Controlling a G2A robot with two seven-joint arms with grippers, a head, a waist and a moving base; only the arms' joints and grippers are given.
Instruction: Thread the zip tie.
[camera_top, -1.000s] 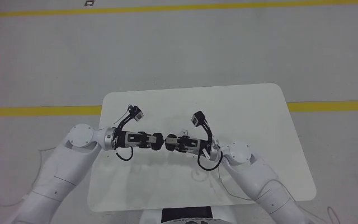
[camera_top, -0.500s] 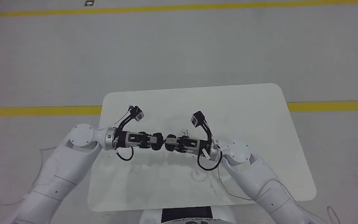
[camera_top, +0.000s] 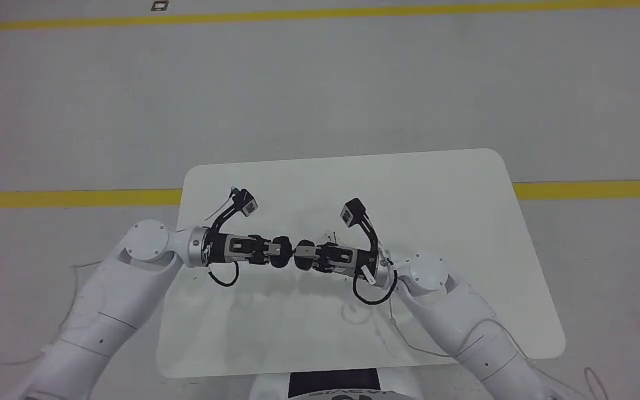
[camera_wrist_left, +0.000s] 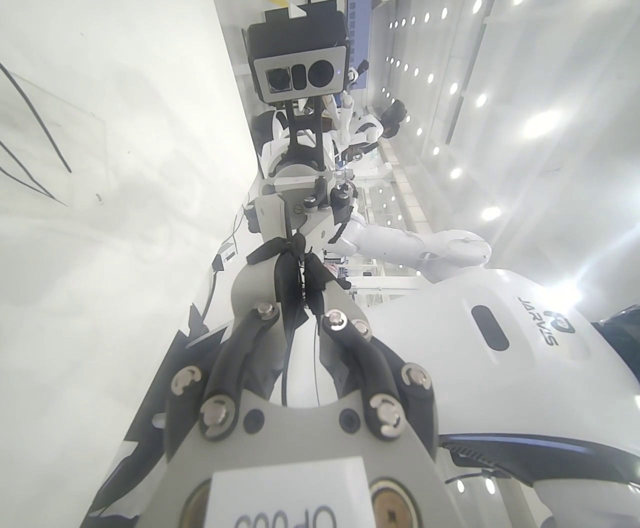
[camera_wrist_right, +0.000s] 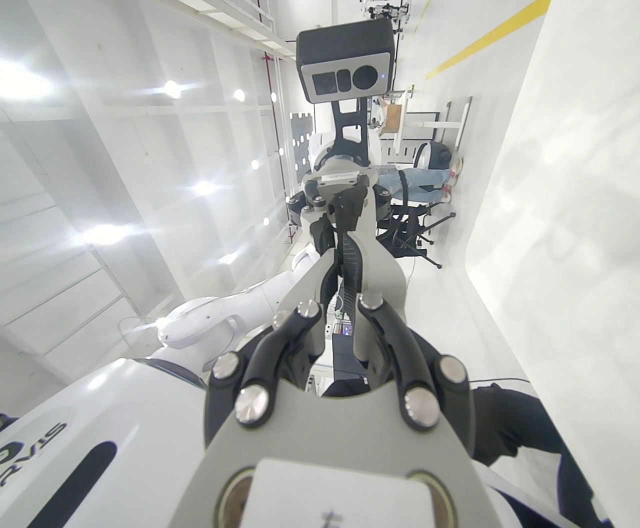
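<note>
Over the middle of the white table (camera_top: 450, 200) my two arms meet tip to tip. The left gripper (camera_top: 283, 252) and the right gripper (camera_top: 309, 256) face each other, almost touching. Between them is the black zip tie (camera_top: 297, 253), small from above. In the right wrist view, the right gripper (camera_wrist_right: 345, 227) is shut, and the ridged black piece is its own finger pad. In the left wrist view, the left gripper (camera_wrist_left: 295, 260) is shut on the thin black zip tie (camera_wrist_left: 286, 345), whose strands trail back toward the wrist.
Several thin black strips (camera_wrist_left: 35, 125) lie on a clear sheet on the table beside the right gripper. The table's far half (camera_top: 400, 180) is bare. Yellow floor lines (camera_top: 90, 198) run past the table edges.
</note>
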